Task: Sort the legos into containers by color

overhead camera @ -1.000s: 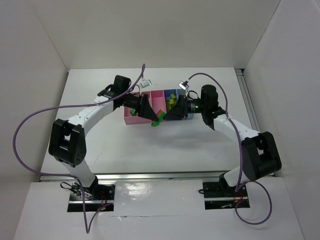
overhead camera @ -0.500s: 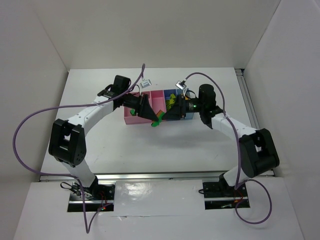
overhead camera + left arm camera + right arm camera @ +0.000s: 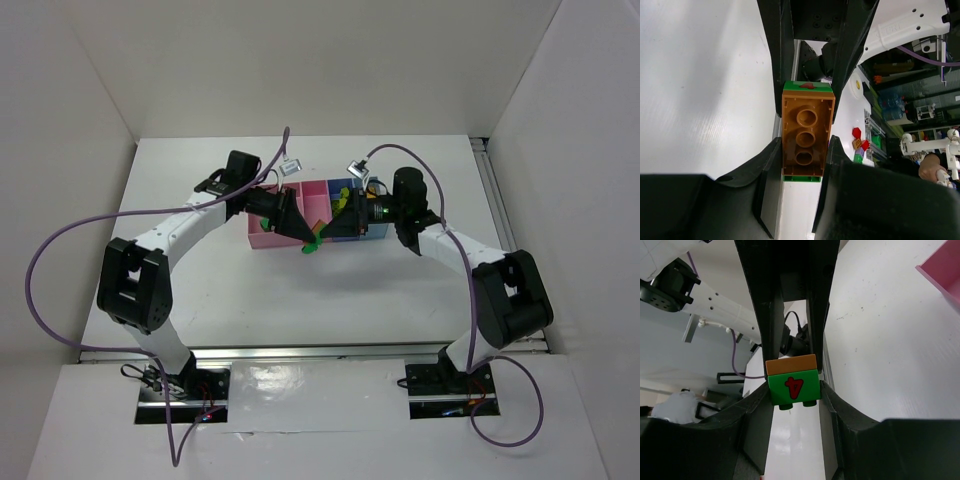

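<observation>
From above, the left hand [image 3: 300, 228] and the right hand [image 3: 336, 222] met tip to tip over the near wall of the containers [image 3: 258, 240], and a joined pair [image 3: 312, 242] of legos hung between them, above the bench [image 3: 300, 300] and not in any bin. Both forearms reached inward, roughly level, with the wrists turned toward each other. In the left wrist view, the orange brick [image 3: 807, 132] sat on the green brick [image 3: 807, 86], its hollow underside toward the camera. The left hand was narrow, its fingers [image 3: 769, 180] pressed on both sides of the pair, and the fingers of the other hand flanked its far end. In the right wrist view, the green brick carried a red mark with the orange one above it, and the right hand was likewise narrow and clamped on the pair. Which brick each hand pinched I could not tell. The step seemed to be splitting the pair. I judged it best for each hand to hold only one brick, then peel at one edge with a small twist, not pull straight, and to stay over the bins in case a piece slipped.
</observation>
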